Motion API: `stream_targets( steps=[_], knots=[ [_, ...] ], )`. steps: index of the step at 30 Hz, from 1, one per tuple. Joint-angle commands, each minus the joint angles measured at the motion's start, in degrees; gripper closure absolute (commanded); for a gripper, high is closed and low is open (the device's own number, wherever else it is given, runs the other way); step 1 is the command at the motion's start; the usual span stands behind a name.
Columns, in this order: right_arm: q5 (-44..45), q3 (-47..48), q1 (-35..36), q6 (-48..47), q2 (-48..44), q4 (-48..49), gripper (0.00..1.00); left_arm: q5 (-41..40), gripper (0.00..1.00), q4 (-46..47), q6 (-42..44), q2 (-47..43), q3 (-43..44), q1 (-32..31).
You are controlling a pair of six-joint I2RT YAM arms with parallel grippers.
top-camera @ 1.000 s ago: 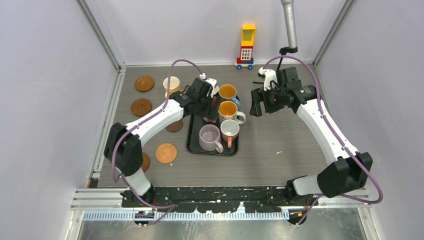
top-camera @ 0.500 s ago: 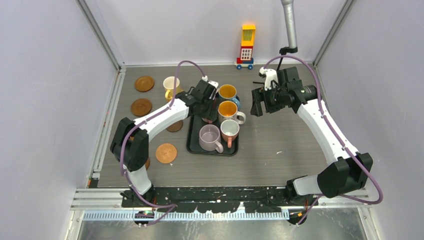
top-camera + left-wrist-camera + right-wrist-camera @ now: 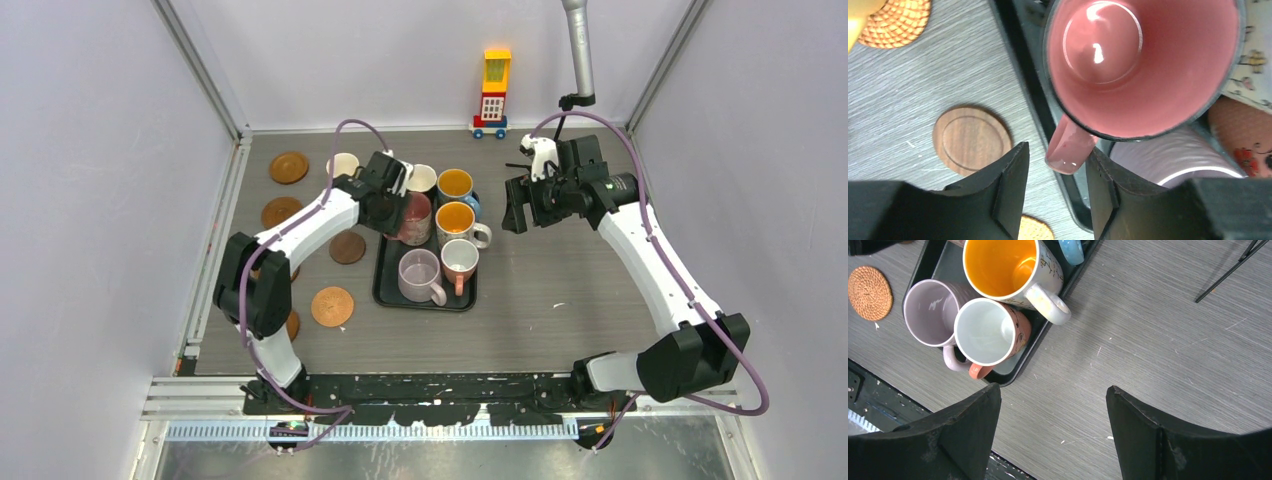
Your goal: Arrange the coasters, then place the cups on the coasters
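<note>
A pink cup with a dark rim [image 3: 1143, 65] stands at the middle left of the black tray [image 3: 425, 300]. Its pink handle [image 3: 1068, 150] sits between the fingers of my left gripper [image 3: 1057, 150], whose jaws are narrow; the right finger touches the handle and a gap shows on the left. The lilac cup [image 3: 419, 274], salmon cup [image 3: 460, 260] and two orange-lined cups [image 3: 457, 220] share the tray. A pale yellow cup [image 3: 343, 164] stands off it. Several coasters [image 3: 282, 212] lie left of the tray, the wooden one [image 3: 971, 140] closest. My right gripper [image 3: 1053, 388] hangs open over bare table.
A yellow and red toy block tower [image 3: 493, 92] stands at the back wall. A grey pole [image 3: 578, 50] comes down at the back right, with a thin black wire stand [image 3: 520, 160] below it. Walls close in the table on the left and right.
My left gripper has pulled back to the left off the tray, uncovering the pink cup, and its jaws have narrowed around the handle. The right arm has not moved.
</note>
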Motion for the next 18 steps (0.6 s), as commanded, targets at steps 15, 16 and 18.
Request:
stream_targets(
  steps=[15,16,18],
  knots=[
    [-0.2,0.0,-0.3,0.0,-1.7,1.2,0.18,11.9,0.54,0.1,15.0,4.7,5.7,2.5],
    [-0.2,0.0,-0.3,0.0,-1.6,1.1,0.19,11.9,0.54,0.6,15.1,4.8,5.7,2.5],
    [-0.2,0.0,-0.3,0.0,-1.6,1.1,0.18,11.8,0.54,1.4,15.6,5.3,5.8,2.7]
  ],
)
